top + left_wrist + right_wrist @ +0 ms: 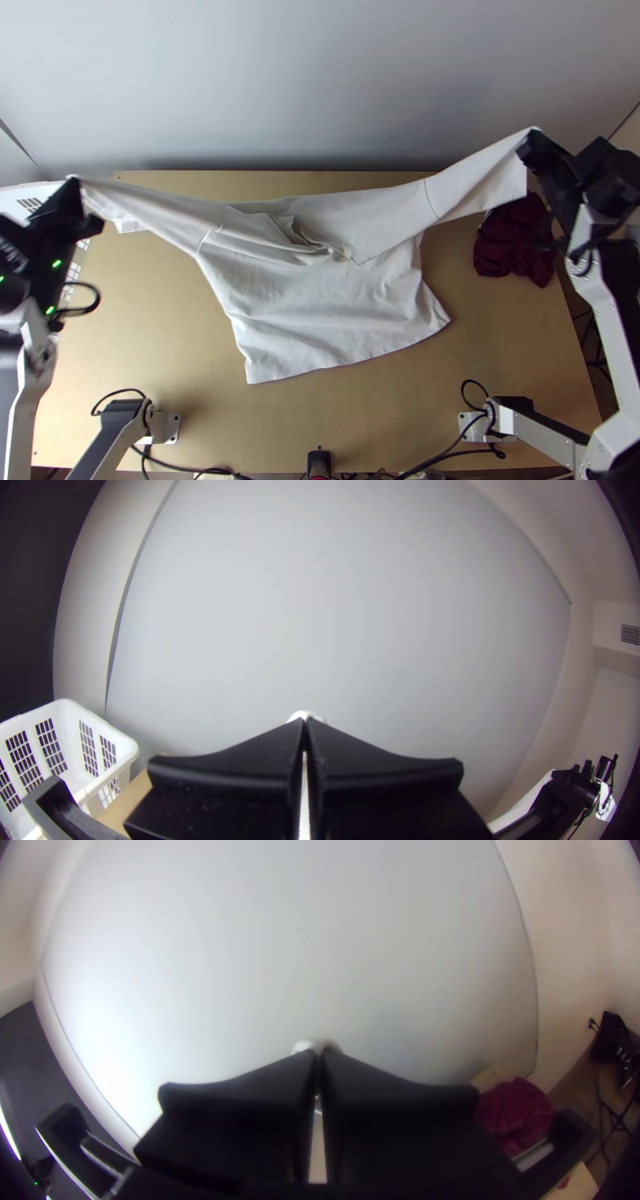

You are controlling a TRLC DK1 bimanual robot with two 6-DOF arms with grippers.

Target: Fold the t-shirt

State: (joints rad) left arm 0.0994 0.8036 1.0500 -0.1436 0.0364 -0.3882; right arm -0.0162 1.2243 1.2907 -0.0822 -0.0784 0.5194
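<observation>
— Across the middle and bottom of the frame, that's the worktop?
— Yes. And at its centre is the white t-shirt, body laid out, creased and bunched near the neck, sleeves pulled to upper left and upper right.
— How do the arms stand?
— Right arm climbs the right edge, bent inward at the top. Left arm runs up the left edge, its wrist also angled inward.
— Beside them?
— White basket at upper left, dark red cloth at right.
— And each claw?
— Pinched narrow: the left claw on one sleeve's end, the right claw on the other's, both raised.
</observation>
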